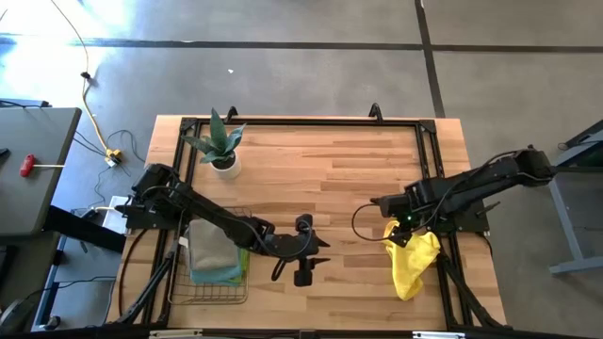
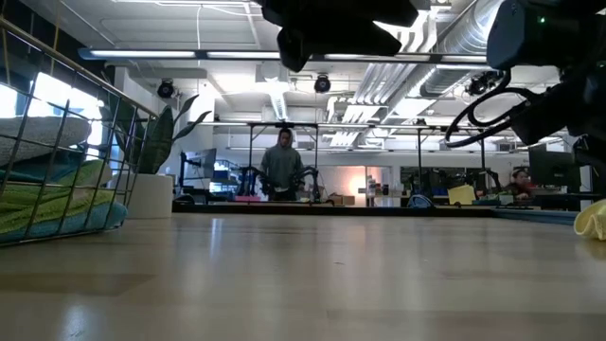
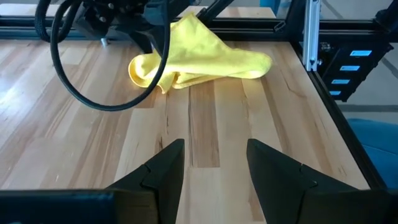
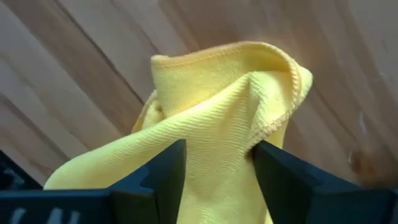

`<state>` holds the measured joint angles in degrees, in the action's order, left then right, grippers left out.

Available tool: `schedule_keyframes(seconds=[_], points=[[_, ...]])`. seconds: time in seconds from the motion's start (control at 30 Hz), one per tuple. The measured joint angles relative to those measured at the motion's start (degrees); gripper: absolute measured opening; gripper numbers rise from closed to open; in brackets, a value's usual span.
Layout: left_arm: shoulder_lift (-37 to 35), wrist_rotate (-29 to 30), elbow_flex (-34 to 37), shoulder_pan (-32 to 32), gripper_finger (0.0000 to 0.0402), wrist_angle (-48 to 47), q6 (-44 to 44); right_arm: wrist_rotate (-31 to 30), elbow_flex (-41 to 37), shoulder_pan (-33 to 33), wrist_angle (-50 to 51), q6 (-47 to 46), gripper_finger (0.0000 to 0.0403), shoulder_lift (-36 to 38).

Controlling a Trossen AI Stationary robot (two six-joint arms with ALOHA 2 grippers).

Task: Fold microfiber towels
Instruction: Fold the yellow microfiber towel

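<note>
A yellow towel (image 1: pixel 415 264) lies bunched near the table's right edge, with one part drawn up into a peak (image 3: pixel 193 25). My right gripper (image 1: pixel 400 231) stands over that peak, closing on the cloth (image 4: pixel 217 106). My left gripper (image 3: pixel 214 168) hovers open above the bare wood at the middle near side (image 1: pixel 318 254), pointing toward the yellow towel with nothing between its fingers. Folded towels in grey, green and teal (image 1: pixel 215 259) lie stacked in a wire basket (image 1: pixel 179 282) at the near left. My right gripper has a bunched fold of the yellow towel (image 4: pixel 217 158) between its two fingers, several layers thick. The fingers come steeply from above. A hemmed edge (image 4: pixel 273 118) curls up just past the fingertips. The towel's lower part (image 1: pixel 410 282) rests slack on the table.
A potted plant (image 1: pixel 221 146) stands at the far left of the table. A black frame rail (image 1: pixel 301 121) runs around the tabletop, with an upright post (image 3: pixel 311 37) near the towel. The wood between the two grippers (image 1: pixel 358 188) is bare. A person (image 2: pixel 282 161) stands in the room behind.
</note>
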<state>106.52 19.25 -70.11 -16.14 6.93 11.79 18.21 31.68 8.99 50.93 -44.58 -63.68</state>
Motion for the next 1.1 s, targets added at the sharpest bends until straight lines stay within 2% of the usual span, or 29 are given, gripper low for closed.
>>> schedule_keyframes(seconds=[0.17,0.3,0.53,0.83,0.93,1.1], points=[[0.00,0.00,0.00,0.00,0.0163,-0.30,-0.02,-5.62,-0.02,0.00,-0.58,0.73,0.0137,-0.02],[0.00,0.00,0.00,-0.06,0.0163,-0.72,0.00,-7.56,-0.02,0.00,-0.59,1.10,0.0125,-0.09],[0.00,0.00,0.00,-0.09,0.0163,-1.61,0.02,-6.83,-0.02,0.00,-0.58,0.93,0.0134,-1.41],[0.00,0.00,0.00,-0.09,0.0163,-1.61,0.02,-5.48,-0.02,0.02,-0.64,2.64,0.0130,-8.03],[0.00,-0.07,0.00,-0.09,0.0163,-1.64,0.02,-4.95,-0.04,0.02,-0.65,3.74,0.0105,-8.65],[0.00,-0.21,0.00,-0.09,0.0163,-2.67,0.02,-4.89,-0.04,0.02,-0.65,4.99,0.0020,-8.30]])
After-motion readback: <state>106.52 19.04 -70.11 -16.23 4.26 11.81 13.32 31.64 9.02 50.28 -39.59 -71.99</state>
